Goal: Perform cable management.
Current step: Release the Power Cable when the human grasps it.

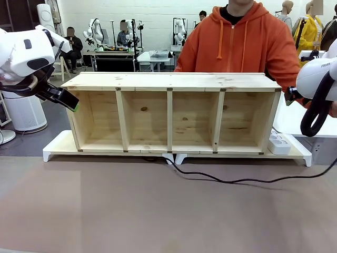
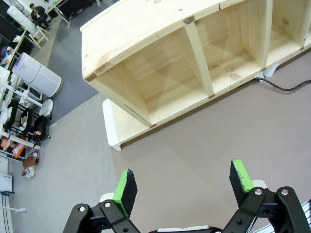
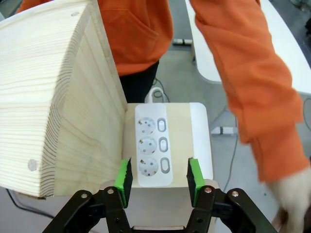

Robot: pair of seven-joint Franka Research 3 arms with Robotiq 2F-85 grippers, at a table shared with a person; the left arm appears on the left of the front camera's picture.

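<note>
- Front view: I see the long thin black power cable lying loose on the brown worktop, trailing from under the pale four-bay wooden shelf toward the right edge. No routing has begun, I judge.
- Left wrist view: my left gripper hangs above the worktop, its fingers released and empty.
- Right wrist view: my right gripper hovers over the white three-socket power strip, fingers parted, holding nothing. Next I need the cable's plug, which I cannot see.

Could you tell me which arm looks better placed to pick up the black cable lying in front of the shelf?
Probably the right: the cable trails toward that side, and the right gripper hangs open above the power strip there. The left gripper hovers open past the shelf's opposite end.
</note>
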